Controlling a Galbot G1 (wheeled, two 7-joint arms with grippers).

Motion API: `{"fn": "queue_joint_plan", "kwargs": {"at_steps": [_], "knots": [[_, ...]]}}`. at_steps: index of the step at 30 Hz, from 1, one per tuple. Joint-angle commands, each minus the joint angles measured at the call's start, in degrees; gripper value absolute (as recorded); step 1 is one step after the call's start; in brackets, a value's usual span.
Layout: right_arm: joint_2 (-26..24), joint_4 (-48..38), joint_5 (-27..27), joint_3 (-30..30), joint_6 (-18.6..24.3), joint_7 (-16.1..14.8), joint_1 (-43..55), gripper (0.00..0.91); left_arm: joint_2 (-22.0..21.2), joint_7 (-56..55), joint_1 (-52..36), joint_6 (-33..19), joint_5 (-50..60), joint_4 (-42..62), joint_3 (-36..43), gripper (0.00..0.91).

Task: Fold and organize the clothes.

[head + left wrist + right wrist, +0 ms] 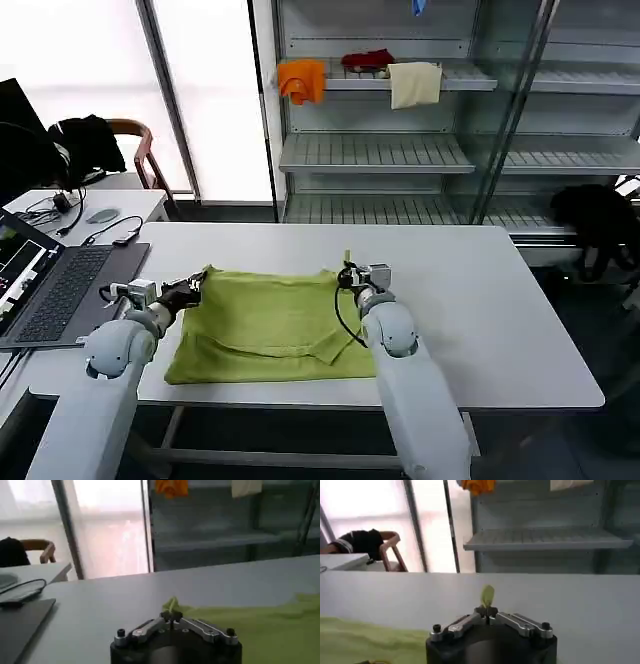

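On the white table (pixel 480 300), a lime-green T-shirt (pixel 265 330) is spread partly folded near the front edge. Its far left corner is pinched by the left gripper (pixel 197 285), whose fingers are clamped on the fabric. Its far right corner is pinched likewise by the right gripper (pixel 346 272), with a small tuft raised between the closed fingers.

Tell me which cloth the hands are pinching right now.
The lime-green T-shirt on the table, left hand and right hand at its far corners; the orange, red and cream cloths lie on the shelf.
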Motion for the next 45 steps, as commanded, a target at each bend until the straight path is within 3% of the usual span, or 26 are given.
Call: {"fn": "queue_joint_plan", "kwargs": {"at_steps": [1, 9, 25, 34, 35, 36, 37, 38, 45], "knots": [[-4.8, 15.6, 1.5, 0.1, -0.2, -0.8, -12.9, 0.0, 0.6, 1.1, 11.0, -0.9, -5.5, -9.8, -4.3, 0.0], [-6.5, 20.2, 1.1, 1.7, -0.1, -2.1, -20.7, 0.0, 0.6, 3.2, 16.7, -2.8, -5.7, -11.9, -7.4, 0.0], [-5.9, 23.0, -1.2, 1.3, -0.1, -2.7, -23.7, 0.0, 0.7, 5.2, 22.8, -3.4, -2.2, -14.1, -10.6, 0.0], [-5.3, 21.5, -7.0, 1.3, 0.0, -3.0, -24.3, 0.0, 0.2, 5.8, 23.5, -3.6, 2.3, -14.7, -9.8, 0.02], [-5.2, 21.3, -7.6, 1.4, 0.0, -3.0, -24.4, 0.0, 0.1, 5.7, 23.6, -3.7, 2.5, -14.7, -9.7, 0.091], [-5.1, 21.1, -8.0, 1.5, 0.0, -2.8, -24.5, 0.0, 0.0, 5.7, 23.7, -4.2, 2.5, -14.7, -9.6, 0.907], [-5.1, 20.7, -9.6, 1.7, 0.0, -2.7, -24.7, 0.02, -0.2, 5.7, 23.8, -4.5, 2.7, -14.7, -9.5, 0.907], [-5.1, 20.6, -10.5, 1.8, 0.1, -2.7, -24.7, 0.907, -0.3, 5.7, 23.8, -4.6, 3.0, -14.6, -9.4, 0.907], [-5.1, 20.6, -17.0, 2.5, 2.4, -1.3, -25.6, 0.907, -1.0, 4.7, 23.5, -4.9, 3.1, -14.7, -9.0, 0.907]]}}
